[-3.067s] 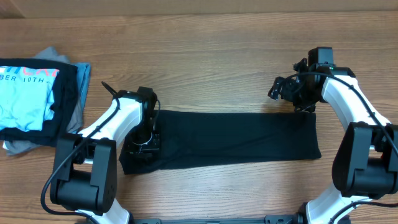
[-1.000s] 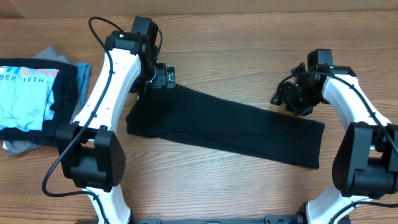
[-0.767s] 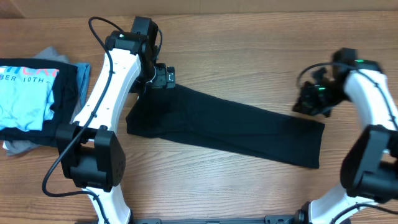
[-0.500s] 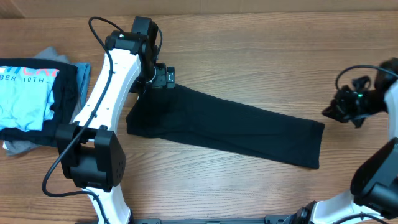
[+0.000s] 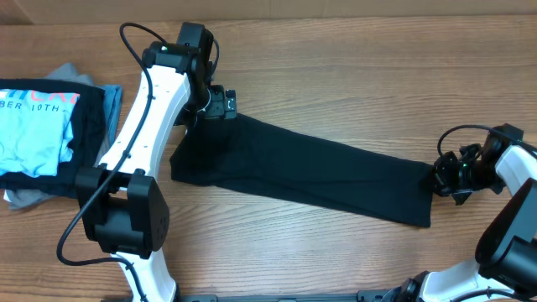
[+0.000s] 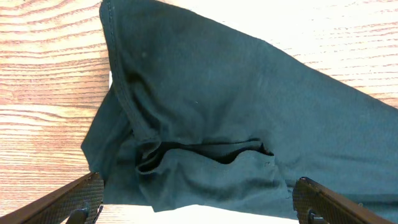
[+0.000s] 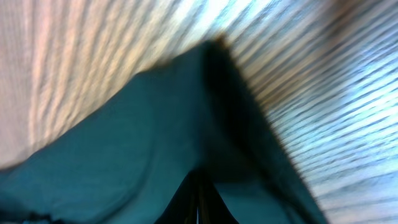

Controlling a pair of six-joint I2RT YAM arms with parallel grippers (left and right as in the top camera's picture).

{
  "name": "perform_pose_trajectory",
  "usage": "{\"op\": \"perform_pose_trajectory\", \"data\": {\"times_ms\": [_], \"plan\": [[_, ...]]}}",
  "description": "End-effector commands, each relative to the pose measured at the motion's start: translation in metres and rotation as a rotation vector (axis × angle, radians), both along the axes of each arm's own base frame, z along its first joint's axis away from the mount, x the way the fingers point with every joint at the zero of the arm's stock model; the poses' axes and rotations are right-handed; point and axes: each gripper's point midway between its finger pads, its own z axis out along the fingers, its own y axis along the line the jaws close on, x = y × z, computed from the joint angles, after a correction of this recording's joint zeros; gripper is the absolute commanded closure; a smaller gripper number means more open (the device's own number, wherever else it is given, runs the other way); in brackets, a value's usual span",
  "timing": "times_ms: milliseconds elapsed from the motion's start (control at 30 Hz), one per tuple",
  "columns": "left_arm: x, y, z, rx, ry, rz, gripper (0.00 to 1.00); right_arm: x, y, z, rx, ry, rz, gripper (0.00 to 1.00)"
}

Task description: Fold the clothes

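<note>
The clothes point(image 5: 310, 172) are one black garment folded into a long strip, lying slanted across the wooden table from upper left to lower right. My left gripper point(image 5: 220, 102) hovers at its upper-left end, open. In the left wrist view the wide-apart fingers point(image 6: 81, 196) frame the rumpled end of the clothes point(image 6: 217, 93), gripping nothing. My right gripper point(image 5: 440, 178) sits at the strip's right end, shut. In the blurred right wrist view its closed gripper point(image 7: 199, 193) lies over the clothes point(image 7: 124, 162) near a corner; no cloth shows pinched between them.
A pile lies at the table's left edge: a light blue T-shirt with white lettering point(image 5: 33, 126) on top of a dark garment point(image 5: 91, 134) and a grey one point(image 5: 17, 197). Bare wood point(image 5: 336, 75) surrounds the strip.
My right arm swung out to the right, its jaws closed, then came down at the strip's right end. Before that, my left gripper had dragged the left end to the far side and opened.
</note>
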Motion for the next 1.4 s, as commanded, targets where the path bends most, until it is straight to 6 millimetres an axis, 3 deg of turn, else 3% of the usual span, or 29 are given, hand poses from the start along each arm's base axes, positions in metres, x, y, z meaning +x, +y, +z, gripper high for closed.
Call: {"op": "perform_pose_trajectory", "data": {"times_ms": [0,167,500,633,700,800,900,1067,1167,1367], "plan": [[0.002,-0.001,-0.001,-0.01,0.002,-0.003,0.0,-0.003,-0.018,-0.007,-0.104,0.043,-0.058,0.96],[0.002,-0.001,-0.001,-0.01,0.002,-0.003,0.0,-0.013,-0.038,-0.015,-0.224,0.118,-0.094,0.96],[0.002,-0.001,-0.001,-0.01,0.002,-0.003,0.0,0.004,-0.04,-0.021,-0.274,0.069,-0.069,0.96],[0.002,-0.001,-0.001,-0.01,0.002,-0.003,0.0,0.025,-0.063,0.01,-0.339,0.047,-0.086,0.96],[0.002,-0.001,-0.001,-0.01,0.001,-0.003,0.0,0.032,-0.08,0.039,-0.404,0.066,-0.094,0.96],[0.002,-0.001,-0.001,-0.01,0.002,-0.003,0.0,0.044,-0.084,0.076,-0.422,0.051,-0.087,0.96],[0.002,-0.001,-0.001,-0.01,0.001,-0.003,0.0,0.05,-0.068,0.097,-0.407,0.044,-0.016,0.96],[0.002,-0.001,-0.001,-0.01,0.002,-0.003,0.0,0.048,-0.015,0.091,-0.267,0.044,0.146,0.96],[0.002,-0.001,-0.001,-0.01,0.002,-0.003,0.0,0.041,0.005,0.074,-0.252,0.075,0.202,0.96],[0.002,-0.001,-0.001,-0.009,0.002,-0.003,0.0,0.032,0.024,0.028,-0.252,0.07,0.25,0.96]]}}
